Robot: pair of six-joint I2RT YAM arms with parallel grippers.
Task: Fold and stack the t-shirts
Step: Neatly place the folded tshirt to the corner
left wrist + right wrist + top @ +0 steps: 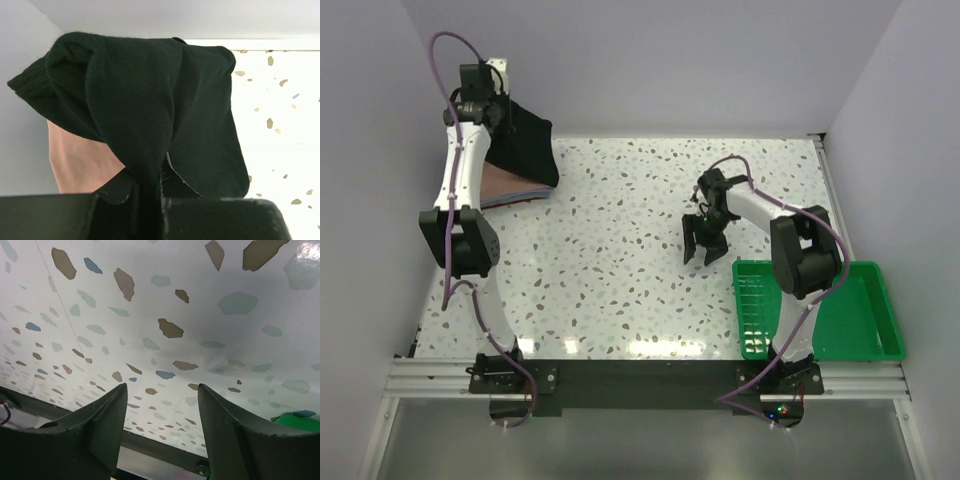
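Observation:
My left gripper (503,108) is raised at the far left corner and is shut on the folded black t-shirt (525,148), which hangs from it. In the left wrist view the black cloth (150,110) drapes down from between my jaws (150,186). Under it lies the folded salmon-pink t-shirt (505,185), also in the wrist view (80,160), with a thin bluish edge of another shirt (520,200) below. My right gripper (702,243) is open and empty over the speckled tabletop (165,330), jaws (161,395) wide apart, far from the shirts.
A green plastic tray (860,325) stands at the near right, beside the right arm's base; its corner shows in the right wrist view (300,421). White walls close in the left, back and right. The table's near edge has an aluminium rail (650,375).

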